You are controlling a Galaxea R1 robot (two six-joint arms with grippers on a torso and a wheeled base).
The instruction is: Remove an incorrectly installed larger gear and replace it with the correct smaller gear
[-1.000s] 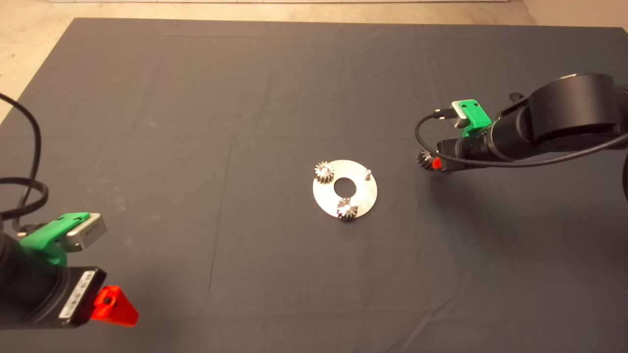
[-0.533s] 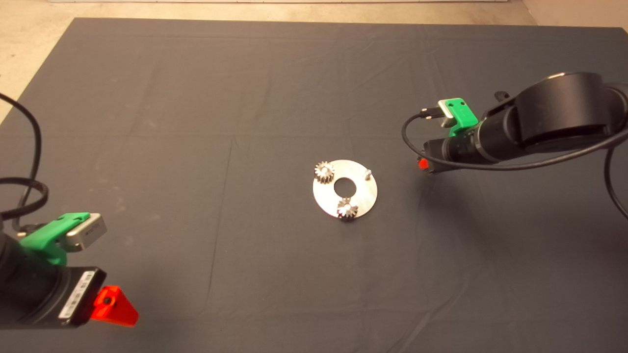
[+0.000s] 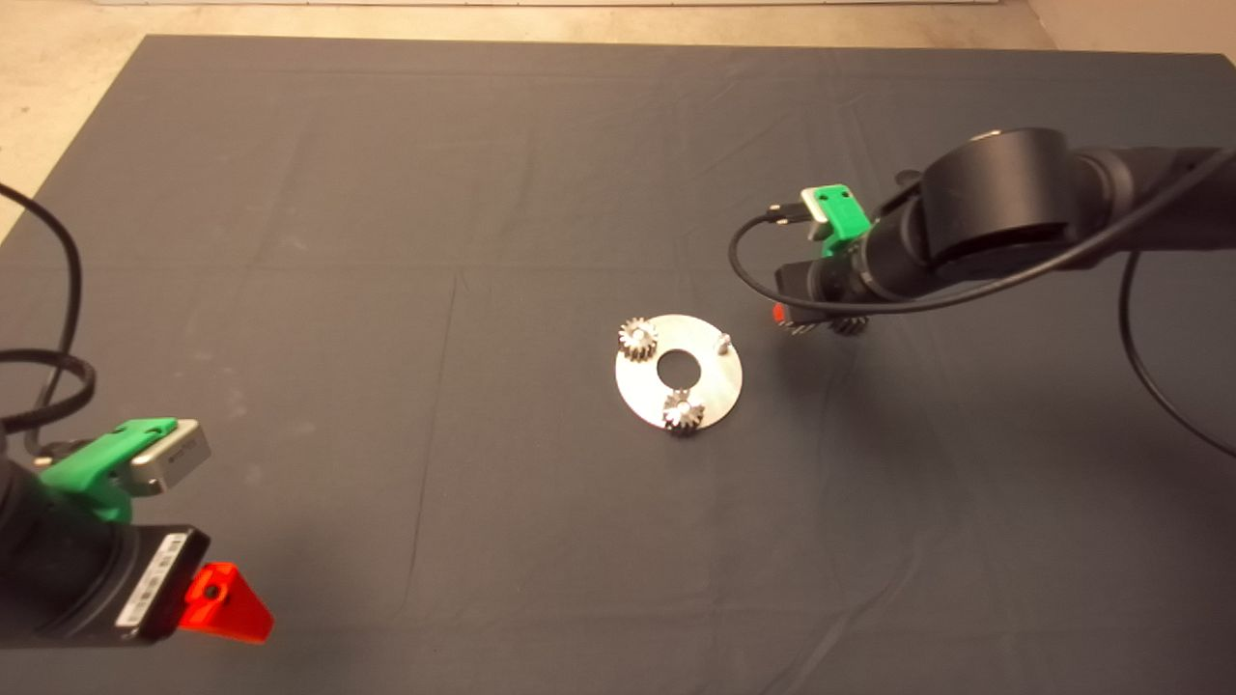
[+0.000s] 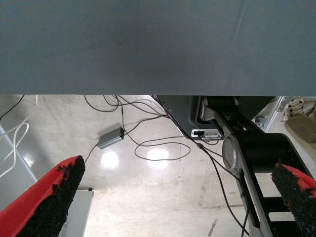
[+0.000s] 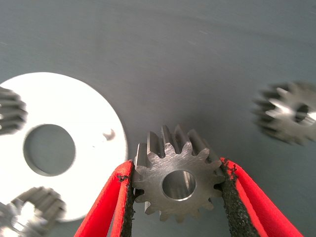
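Observation:
My right gripper (image 3: 794,323) is shut on the smaller gear (image 5: 177,182), a grey steel toothed gear with a central hole, and holds it by its sides just right of the round silver plate (image 3: 719,386). The plate carries two small gears (image 3: 637,339) (image 3: 682,411) and one bare pin (image 3: 723,340). The pin also shows in the right wrist view (image 5: 109,134), close to the held gear. The larger, darker gear (image 3: 850,325) lies on the mat under the right arm and also shows in the right wrist view (image 5: 289,118). My left gripper (image 3: 227,603) waits open at the lower left.
The dark mat (image 3: 386,241) covers the table, with bare floor beyond its far edge. The left wrist view shows the floor beyond the mat, with cables and a small grey box (image 4: 110,138).
My right arm has moved left toward the plate with the smaller gear in its fingers. The larger gear stays on the mat behind it. The left arm has not moved.

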